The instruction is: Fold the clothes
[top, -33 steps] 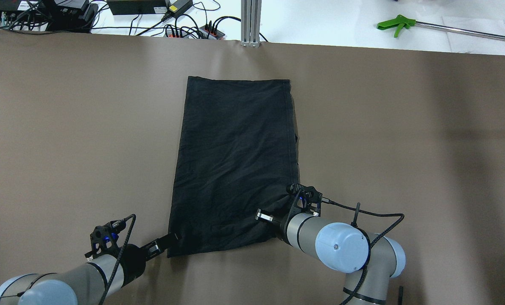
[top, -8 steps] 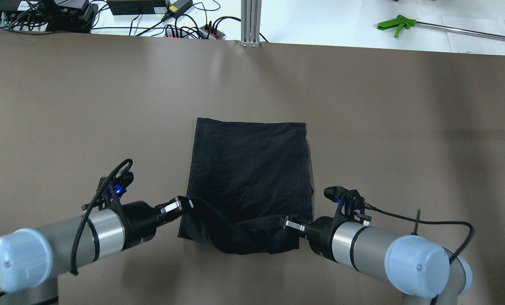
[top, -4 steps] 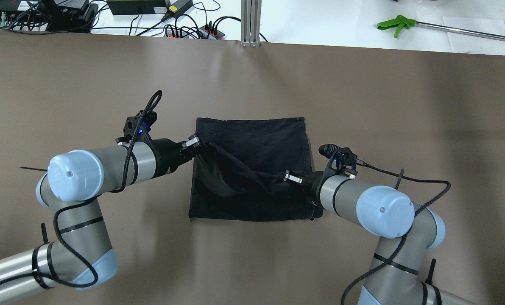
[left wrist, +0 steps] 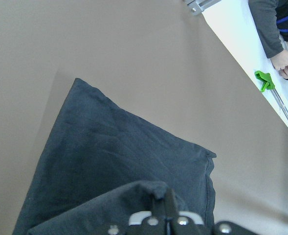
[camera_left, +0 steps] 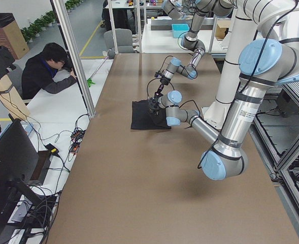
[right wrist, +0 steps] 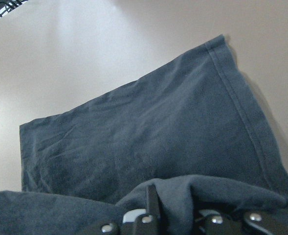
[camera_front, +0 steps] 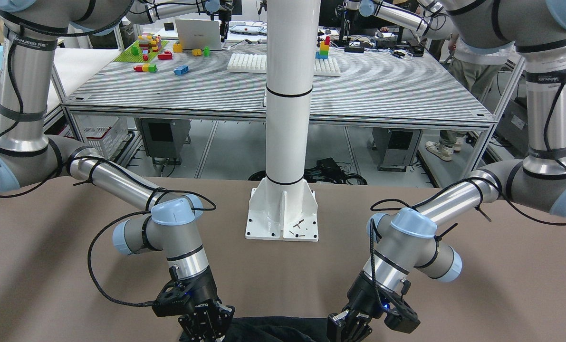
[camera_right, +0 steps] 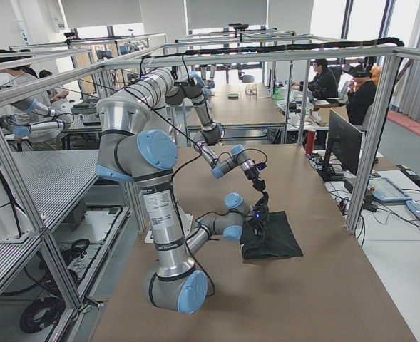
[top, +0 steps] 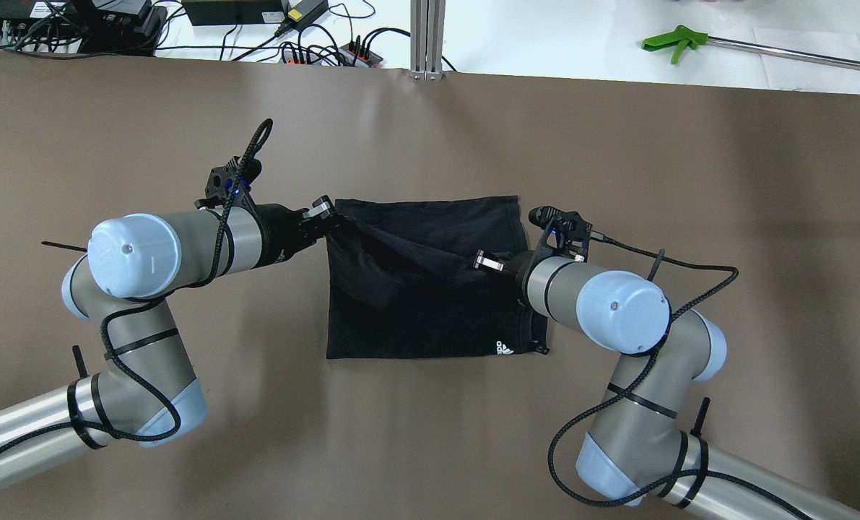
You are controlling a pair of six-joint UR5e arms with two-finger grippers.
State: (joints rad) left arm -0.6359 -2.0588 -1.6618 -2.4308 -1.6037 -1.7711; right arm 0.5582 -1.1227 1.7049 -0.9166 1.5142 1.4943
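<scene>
You have one black garment (top: 430, 318) lying in the middle of the worktop (top: 184, 108), its white logo (top: 504, 348) showing at the near right corner. I judge the fold half done. A lifted edge hangs between two end effectors above the flat lower layer and is not yet laid down. Setting it flat, and perhaps another fold, remains. Your left end effector (top: 328, 215) is pinching one raised corner and your right end effector (top: 481, 261) the other.
</scene>
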